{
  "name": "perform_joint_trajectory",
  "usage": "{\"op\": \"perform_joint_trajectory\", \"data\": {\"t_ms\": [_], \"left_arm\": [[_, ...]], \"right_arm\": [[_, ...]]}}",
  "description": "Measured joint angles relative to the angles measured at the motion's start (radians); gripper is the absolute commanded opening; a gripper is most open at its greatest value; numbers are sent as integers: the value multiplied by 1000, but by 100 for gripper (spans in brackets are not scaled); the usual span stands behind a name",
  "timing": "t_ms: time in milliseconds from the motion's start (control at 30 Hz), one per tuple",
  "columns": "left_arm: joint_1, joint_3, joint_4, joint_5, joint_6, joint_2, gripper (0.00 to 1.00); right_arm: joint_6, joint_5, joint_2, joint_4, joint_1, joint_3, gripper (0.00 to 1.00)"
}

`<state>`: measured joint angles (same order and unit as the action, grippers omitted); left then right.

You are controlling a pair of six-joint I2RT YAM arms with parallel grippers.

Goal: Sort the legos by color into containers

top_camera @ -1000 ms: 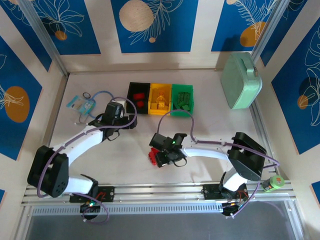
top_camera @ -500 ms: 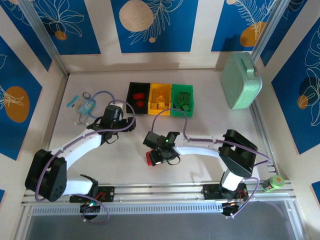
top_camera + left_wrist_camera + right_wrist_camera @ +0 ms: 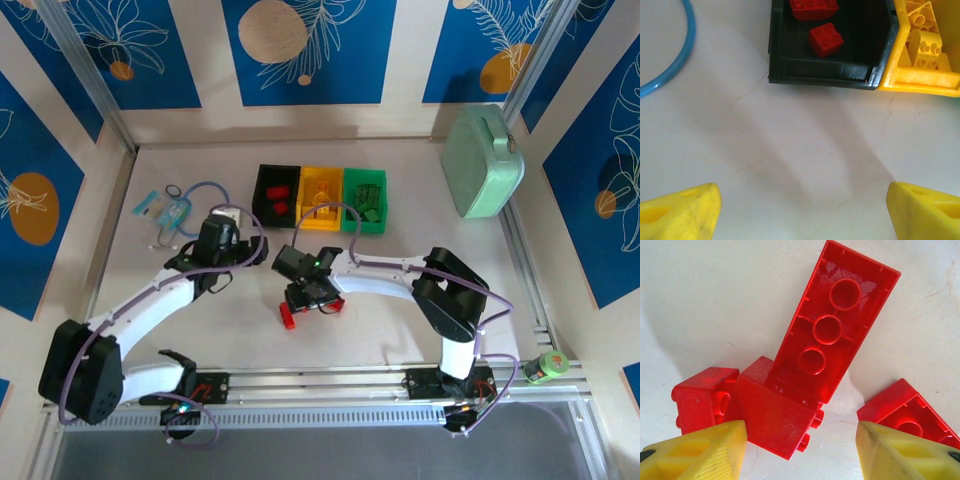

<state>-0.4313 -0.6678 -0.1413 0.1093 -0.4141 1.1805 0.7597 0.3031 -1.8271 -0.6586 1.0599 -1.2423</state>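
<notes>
Right wrist view first: the right gripper (image 3: 801,435) hangs over a little heap of red legos (image 3: 775,420) on the table (image 3: 700,300), about mid-table and nearer the near edge than the bins are. The fingers are apart with a chunky brick sitting between them, and a long brick (image 3: 840,325) lies hollow side up against it. It looks lined up to pinch that middle brick, but I can't tell if either finger is touching it, the angle's too tight. The heap is bunched, so grabbing just one could be fiddly.

Further out, the left gripper (image 3: 800,210) sits just short of the black bin (image 3: 820,77), fingers wide apart with nothing between them. My guess is it's parked there to stay out of the right arm's way. Two reds lie in that bin, so that's where this heap belongs.

The yellow bin (image 3: 920,80) touches the black one on its right and holds yellow bricks (image 3: 922,35). The green bin (image 3: 365,200) comes after that, so all three stand in a row toward the far edge. A blue cable (image 3: 675,65) loops to the left of them. The case (image 3: 483,160) sits in the far right corner, not part of the sorting.
</notes>
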Motion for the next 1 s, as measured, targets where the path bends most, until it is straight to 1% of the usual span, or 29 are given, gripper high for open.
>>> {"op": "perform_joint_trajectory", "data": {"t_ms": [300,733,833,1000], "left_arm": [[0,100,-10,0,-18,-62,85],[0,117,-31,0,-26,-133,84],[0,125,-45,2,-26,-151,85],[0,130,-63,16,-30,-165,84]], "right_arm": [[1,-19,5,26,3,8,61],[8,-18,3,42,6,-26,61],[8,-8,3,40,22,-26,60],[23,1,3,19,75,-26,56]]}}
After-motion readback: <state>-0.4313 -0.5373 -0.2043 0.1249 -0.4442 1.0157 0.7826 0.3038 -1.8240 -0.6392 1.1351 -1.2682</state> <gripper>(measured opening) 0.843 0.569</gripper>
